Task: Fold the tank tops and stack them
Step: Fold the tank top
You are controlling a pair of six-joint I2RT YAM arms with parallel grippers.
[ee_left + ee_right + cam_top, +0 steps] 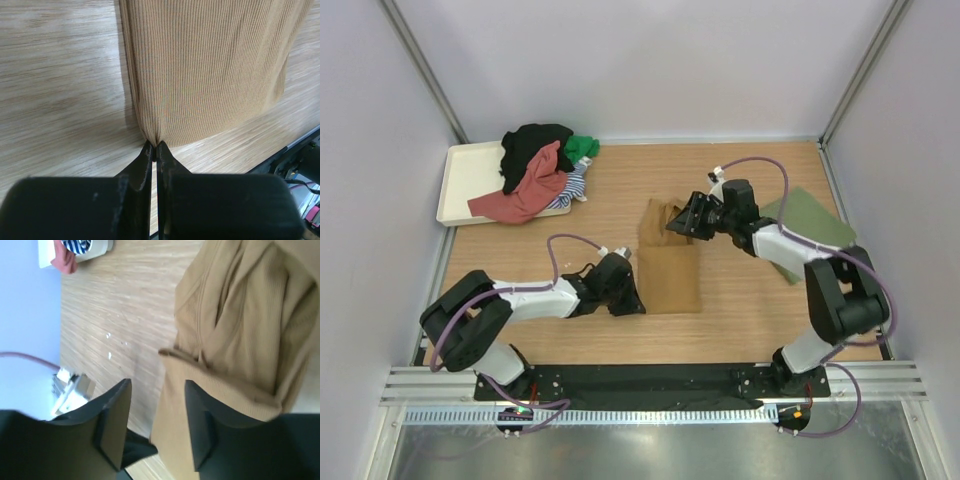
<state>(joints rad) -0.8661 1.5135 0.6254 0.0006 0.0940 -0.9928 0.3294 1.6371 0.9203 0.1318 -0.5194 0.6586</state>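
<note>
mustard tank top (670,270) lies in the middle of the worktop (610,190), between the arms; left pincer (154,146) is clenched on its near-left corner; right pincer (157,385) hangs released just over the bunched far end, can't tell if it touches; pile of tops (535,170) on the tray (460,185) far left, well apart; olive top (815,222) off right, partly hidden under the right arm

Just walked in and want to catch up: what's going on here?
Two robot arms are working on a mustard brown tank top mid-table. The left gripper is shut on its bottom corner; the right gripper hangs open over the bunched upper end. A green top lies flat at right, and more tops sit heaped on a tray.
</note>
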